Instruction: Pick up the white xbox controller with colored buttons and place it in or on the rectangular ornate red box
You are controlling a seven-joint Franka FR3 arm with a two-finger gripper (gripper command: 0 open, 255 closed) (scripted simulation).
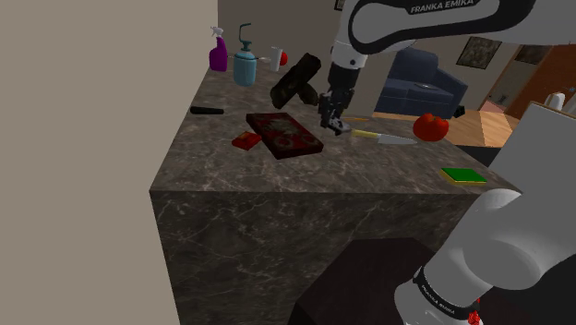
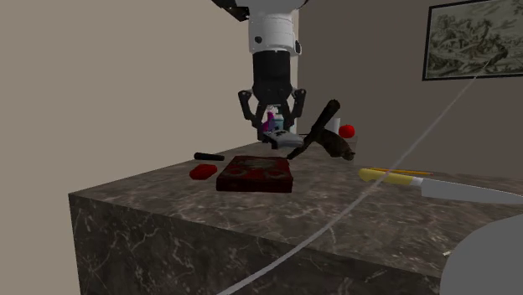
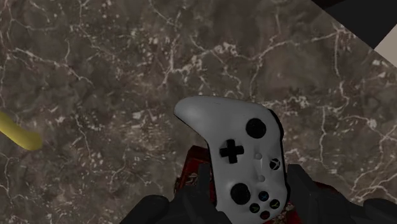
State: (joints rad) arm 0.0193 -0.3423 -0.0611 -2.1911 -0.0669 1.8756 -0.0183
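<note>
Item: transport step, judged. Gripper point(image 2: 272, 126) fingers clasp the white controller point(image 3: 235, 159), held above the marble counter point(image 1: 369, 175); red ornate box point(image 2: 256, 174) at seven o'clock in the second exterior view; next: centre over box, lower, release.

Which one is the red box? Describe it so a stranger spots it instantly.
Find the dark marble counter; near its middle, below the claw holding the white controller, lies the red box. It is flat, rectangular and ornately patterned, unlike the small plain red piece beside it.
</note>
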